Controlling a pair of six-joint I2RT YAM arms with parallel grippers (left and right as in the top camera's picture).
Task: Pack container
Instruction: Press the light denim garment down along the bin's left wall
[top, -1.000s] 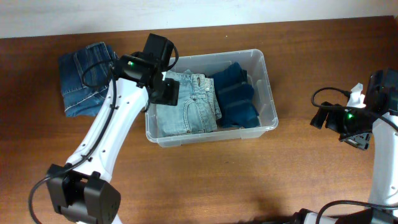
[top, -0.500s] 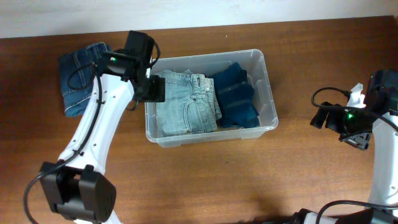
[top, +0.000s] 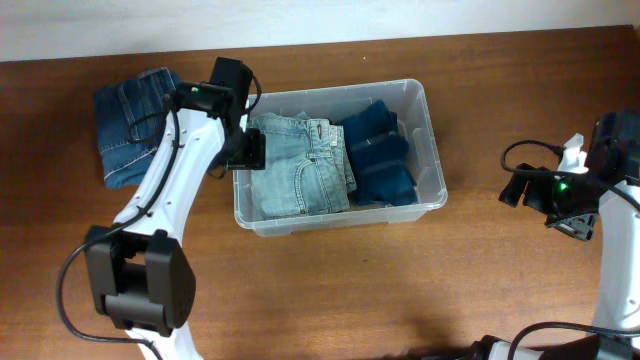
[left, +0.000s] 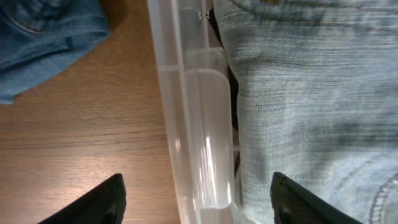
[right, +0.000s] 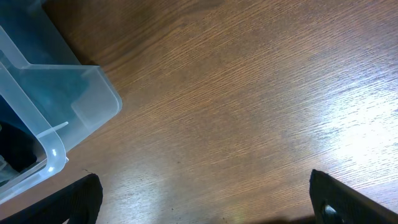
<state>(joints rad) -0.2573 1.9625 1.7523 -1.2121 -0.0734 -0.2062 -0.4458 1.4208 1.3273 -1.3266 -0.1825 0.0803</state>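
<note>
The clear plastic container (top: 432, 130) stands mid-table and holds folded light-blue jeans (top: 300, 170) on the left and a dark-blue folded garment (top: 380, 155) on the right. My left gripper (top: 243, 150) is open and empty, straddling the container's left rim (left: 193, 124), one finger outside over the wood, one over the light jeans (left: 311, 99). Another folded pair of blue jeans (top: 135, 125) lies on the table left of the container and shows in the left wrist view (left: 43, 43). My right gripper (top: 520, 190) is open and empty over bare wood at the far right.
The brown wooden table (top: 330, 290) ends at a white wall along the back. The container's corner (right: 62, 118) shows at the left of the right wrist view.
My left arm drew back from over the light jeans in the container to its left rim. The right arm has not moved.
</note>
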